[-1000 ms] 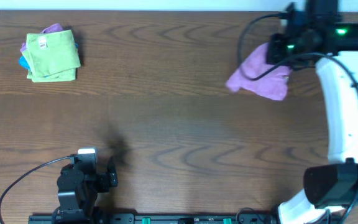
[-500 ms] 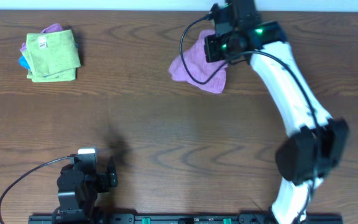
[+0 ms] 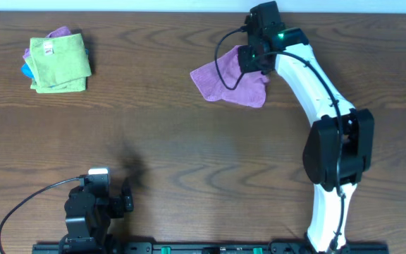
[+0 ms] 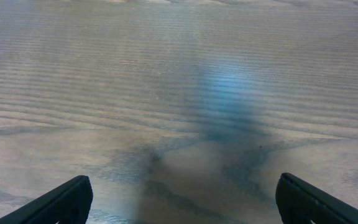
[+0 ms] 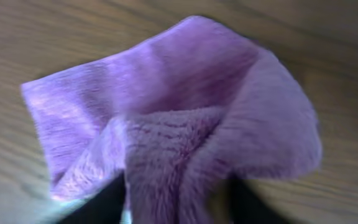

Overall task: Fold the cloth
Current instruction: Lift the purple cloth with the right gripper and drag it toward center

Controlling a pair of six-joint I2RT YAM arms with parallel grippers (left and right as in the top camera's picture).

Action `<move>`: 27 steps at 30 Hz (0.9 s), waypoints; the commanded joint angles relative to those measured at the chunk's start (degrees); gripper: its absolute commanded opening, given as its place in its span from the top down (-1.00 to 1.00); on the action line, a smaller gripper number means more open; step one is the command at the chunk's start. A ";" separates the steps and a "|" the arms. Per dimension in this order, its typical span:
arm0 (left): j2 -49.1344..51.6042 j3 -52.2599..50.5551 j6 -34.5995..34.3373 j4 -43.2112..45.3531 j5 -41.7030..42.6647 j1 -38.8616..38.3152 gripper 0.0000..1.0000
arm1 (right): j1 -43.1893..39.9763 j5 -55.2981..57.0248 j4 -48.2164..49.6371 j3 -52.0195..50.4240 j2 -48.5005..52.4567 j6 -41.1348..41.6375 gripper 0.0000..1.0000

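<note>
The lilac cloth [image 3: 220, 79] lies crumpled on the wooden table at the back, right of centre. My right gripper [image 3: 251, 59] hangs over its right end. In the right wrist view the cloth [image 5: 166, 112] fills the middle of the frame, and a raised fold of it runs down between the two dark fingers of the right gripper [image 5: 176, 202], which stand apart and show blurred at the bottom edge. My left gripper [image 3: 125, 198] rests near the front left edge, far from the cloth. Its left wrist view shows the left gripper [image 4: 182, 202] open over bare wood.
A folded lime-green cloth [image 3: 60, 65] with a white tag sits at the back left on a small stack, with purple [image 3: 60, 32] and blue [image 3: 27, 70] edges peeking out. A black cable loops over the lilac cloth from the right wrist.
The right arm swung left along the table's back, carrying the lilac cloth from the far right towards the centre. The cloth now lies flatter and the right jaws have parted. The left arm stayed put.
</note>
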 commanded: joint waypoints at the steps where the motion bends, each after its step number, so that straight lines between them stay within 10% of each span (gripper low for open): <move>1: -0.37 -1.29 0.59 -1.53 0.04 -0.22 -0.91 | -0.72 2.23 -0.72 0.39 -0.35 2.86 -0.79; 18: -0.37 -1.29 -10.32 2.43 0.70 -0.24 -0.91 | -0.74 -11.76 -27.06 0.37 -6.56 12.57 -0.99; 27: -0.37 -1.31 -17.33 2.36 0.68 -0.24 -0.91 | -3.80 -14.25 -25.00 -10.08 -6.56 13.44 -0.89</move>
